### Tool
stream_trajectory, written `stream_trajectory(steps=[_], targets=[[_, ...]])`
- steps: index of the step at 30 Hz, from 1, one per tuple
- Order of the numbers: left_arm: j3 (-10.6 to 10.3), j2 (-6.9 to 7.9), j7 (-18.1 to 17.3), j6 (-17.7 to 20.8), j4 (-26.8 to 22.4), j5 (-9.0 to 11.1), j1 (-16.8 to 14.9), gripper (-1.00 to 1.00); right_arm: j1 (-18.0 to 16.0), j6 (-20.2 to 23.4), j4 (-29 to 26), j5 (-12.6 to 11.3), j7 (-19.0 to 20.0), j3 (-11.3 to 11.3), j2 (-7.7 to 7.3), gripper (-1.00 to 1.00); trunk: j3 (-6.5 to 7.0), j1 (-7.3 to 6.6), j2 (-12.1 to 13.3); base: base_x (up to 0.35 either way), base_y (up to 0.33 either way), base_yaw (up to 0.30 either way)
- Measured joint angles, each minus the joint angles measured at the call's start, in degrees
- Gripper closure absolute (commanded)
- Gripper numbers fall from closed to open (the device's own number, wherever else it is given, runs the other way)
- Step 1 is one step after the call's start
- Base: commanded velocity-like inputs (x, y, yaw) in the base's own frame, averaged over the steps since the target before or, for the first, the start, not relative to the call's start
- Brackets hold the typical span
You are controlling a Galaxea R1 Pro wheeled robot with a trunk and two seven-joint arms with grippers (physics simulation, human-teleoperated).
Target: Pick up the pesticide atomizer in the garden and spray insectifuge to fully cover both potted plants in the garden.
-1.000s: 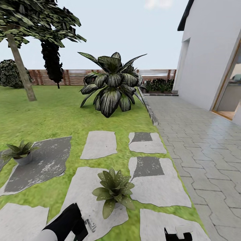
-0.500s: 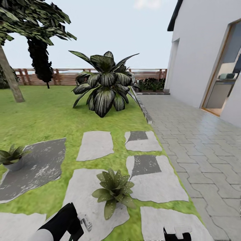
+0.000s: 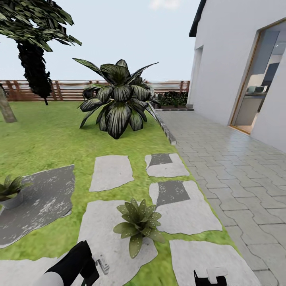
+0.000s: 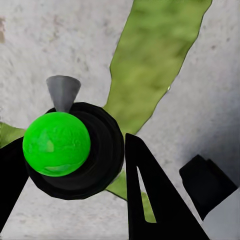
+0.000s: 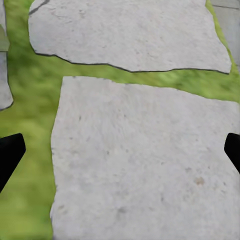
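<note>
Head view: left claw [image 3: 99,264] sits low, just short of the nearer potted plant [image 3: 138,225], which stands on a pale stepping stone [image 3: 107,234] ahead and to its right. The second potted plant [image 3: 10,190] stands well off to its left on a dark stone [image 3: 47,198]. Left wrist view: left claw is clamped on the pesticide atomizer [image 4: 65,145], seen end-on. Right claw [image 5: 120,150] hangs over a stone, fingers wide apart.

green lawn [image 3: 47,143], pale grey stepping stones [image 3: 111,171]
</note>
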Motion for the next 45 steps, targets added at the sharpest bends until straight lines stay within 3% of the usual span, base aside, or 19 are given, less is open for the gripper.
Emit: stream_trajectory(steps=[7,21,29,36,45], targets=[[0.0,0.15,0.0,0.0,-0.1,0.4,-0.3,1.00,0.0,0.0,0.0,0.0,0.0,0.0,-0.01,-1.00,0.00,0.00,0.0,0.000,0.039,-0.233],[0.0,-0.08,0.0,0.0,-0.2,0.6,-0.4,1.00,0.0,0.0,0.0,0.0,0.0,0.0,0.00,-1.00,0.00,-0.02,0.0,0.118,0.291,-0.242],[0.0,0.91,-0.6,0.0,-1.7,0.3,-2.6,1.00,0.0,0.0,0.0,0.0,0.0,0.0,0.00,-1.00,0.00,0.00,0.0,0.061,0.127,-0.029],[-0.1,1.82,-7.1,-0.1,-2.3,-0.2,-8.2,1.00,0.0,0.0,0.0,0.0,0.0,0.0,0.00,-1.00,0.00,0.00,0.0,0.000,0.001,0.000],[-0.4,1.91,-7.5,-0.1,-2.2,-0.3,-7.9,1.00,0.0,0.0,0.0,0.0,0.0,0.0,-0.01,-1.00,0.00,0.01,0.0,-0.032,0.032,-0.240]])
